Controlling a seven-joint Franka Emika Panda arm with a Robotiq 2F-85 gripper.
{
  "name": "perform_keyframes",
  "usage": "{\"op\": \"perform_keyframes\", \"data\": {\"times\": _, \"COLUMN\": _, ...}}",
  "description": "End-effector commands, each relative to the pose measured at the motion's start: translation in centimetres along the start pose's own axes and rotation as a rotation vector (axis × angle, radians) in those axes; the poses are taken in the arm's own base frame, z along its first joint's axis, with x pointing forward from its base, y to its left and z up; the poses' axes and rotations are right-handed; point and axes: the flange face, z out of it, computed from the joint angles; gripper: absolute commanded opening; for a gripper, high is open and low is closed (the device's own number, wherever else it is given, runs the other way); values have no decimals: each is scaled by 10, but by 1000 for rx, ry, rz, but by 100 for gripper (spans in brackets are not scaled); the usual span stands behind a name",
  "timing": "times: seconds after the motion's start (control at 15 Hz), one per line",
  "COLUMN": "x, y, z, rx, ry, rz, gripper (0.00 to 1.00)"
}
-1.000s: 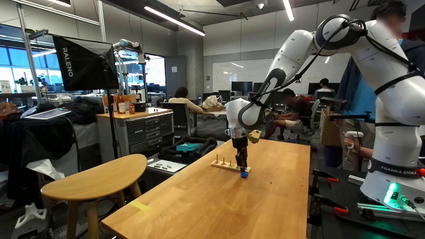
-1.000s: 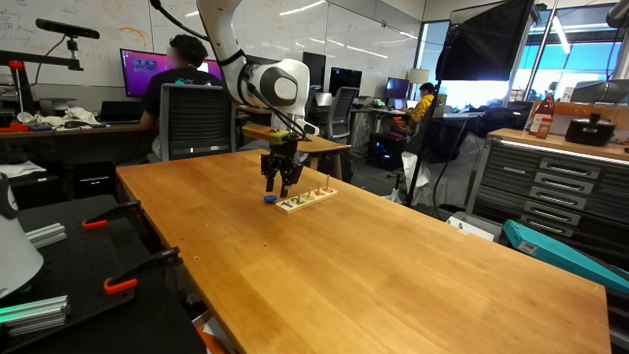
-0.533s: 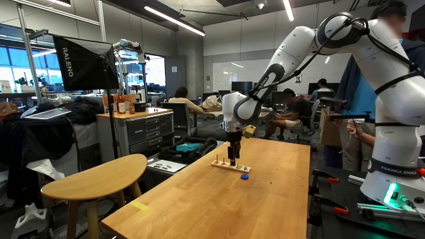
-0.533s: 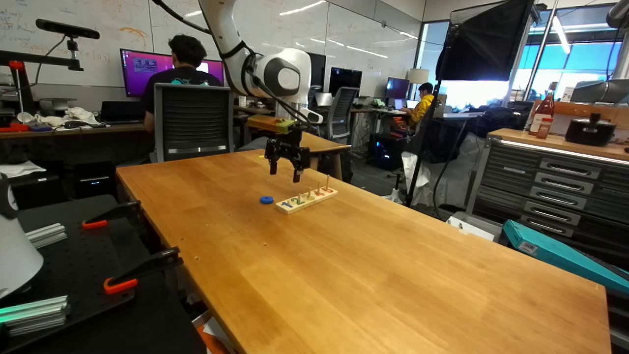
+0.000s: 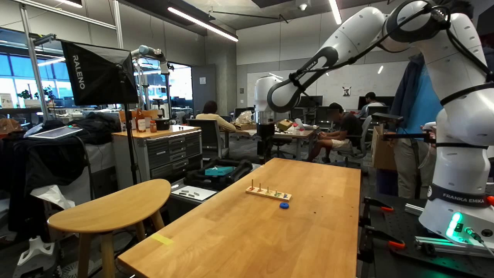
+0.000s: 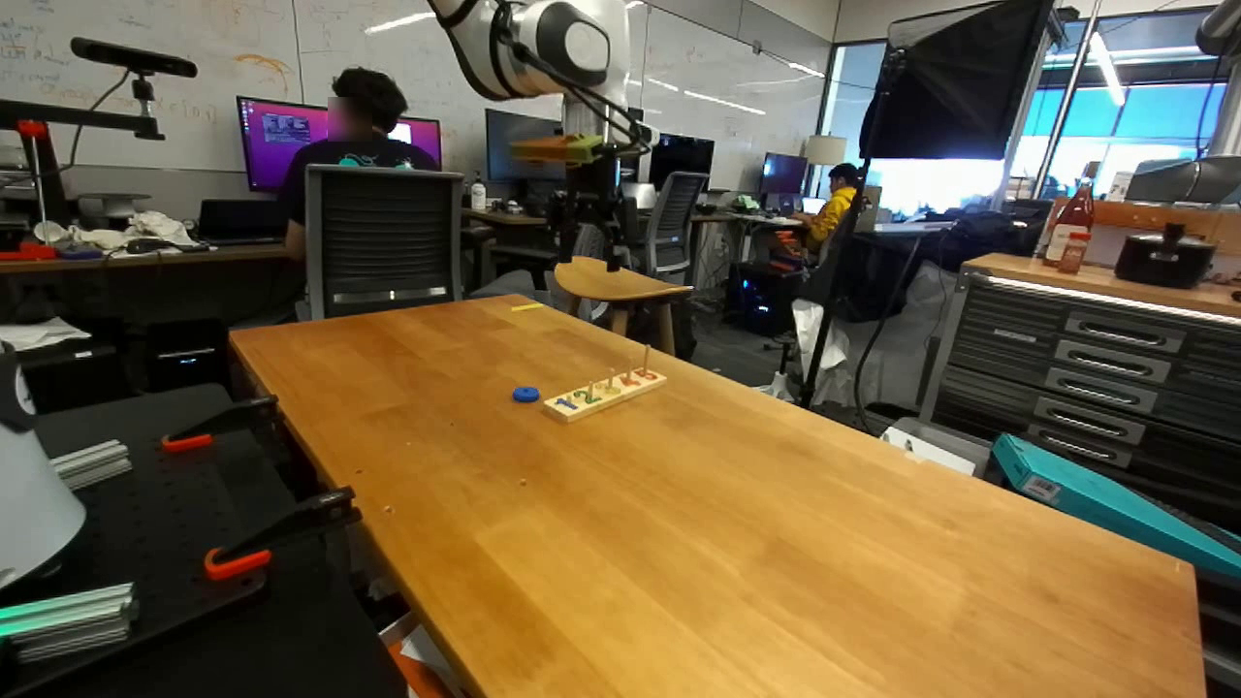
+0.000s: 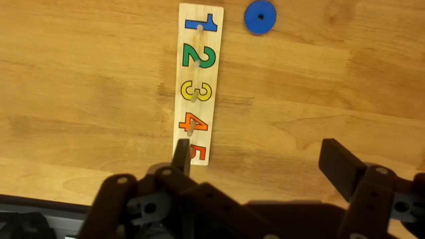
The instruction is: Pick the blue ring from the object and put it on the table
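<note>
The blue ring [image 7: 260,27] lies flat on the table [image 7: 315,83], a short gap from the "1" end of the object [image 7: 199,76], a pale-wood rack with bare pegs and painted numbers. Both exterior views show the same blue ring [image 5: 284,206] beside the object [image 6: 606,396]. High above the table, my gripper [image 7: 255,141] is open, its fingers [image 7: 342,166] wide apart with nothing between them. In the wrist view one finger covers part of the rack's "5" end. Seen from outside, the gripper [image 6: 588,260] hangs well above and away from the ring.
A rounded wooden side table [image 5: 112,206] stands beside the long table. A dark open case [image 5: 218,172] and a white sheet [image 5: 195,192] sit past its edge. Clamps [image 6: 281,533] grip the edge near the robot base. An office chair [image 6: 383,242] stands beyond.
A second ago the gripper was low by the blue ring. It has since spread its fingers and risen high past the rack, leaving the ring on the table.
</note>
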Motion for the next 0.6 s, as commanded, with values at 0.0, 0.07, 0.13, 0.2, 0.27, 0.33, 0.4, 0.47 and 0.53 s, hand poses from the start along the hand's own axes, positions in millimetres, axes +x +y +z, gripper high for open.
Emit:
{"op": "perform_keyframes", "data": {"times": 0.0, "x": -20, "y": 3, "z": -58, "rx": 9, "ry": -78, "rz": 4, "gripper": 100}}
{"op": "perform_keyframes", "data": {"times": 0.07, "x": -26, "y": 3, "z": -69, "rx": 14, "ry": -121, "rz": 7, "gripper": 100}}
{"op": "perform_keyframes", "data": {"times": 0.13, "x": -15, "y": 3, "z": -42, "rx": -7, "ry": -76, "rz": 7, "gripper": 100}}
{"op": "perform_keyframes", "data": {"times": 0.2, "x": -21, "y": 4, "z": -54, "rx": -8, "ry": -99, "rz": 9, "gripper": 100}}
{"op": "perform_keyframes", "data": {"times": 0.27, "x": -24, "y": 4, "z": -62, "rx": -8, "ry": -106, "rz": 11, "gripper": 100}}
{"op": "perform_keyframes", "data": {"times": 0.33, "x": -26, "y": 5, "z": -66, "rx": -8, "ry": -108, "rz": 12, "gripper": 100}}
{"op": "perform_keyframes", "data": {"times": 0.4, "x": -26, "y": 5, "z": -66, "rx": -8, "ry": -109, "rz": 12, "gripper": 100}}
{"op": "perform_keyframes", "data": {"times": 0.47, "x": -26, "y": 4, "z": -65, "rx": -8, "ry": -111, "rz": 12, "gripper": 100}}
{"op": "perform_keyframes", "data": {"times": 0.53, "x": -26, "y": 4, "z": -64, "rx": -8, "ry": -113, "rz": 12, "gripper": 100}}
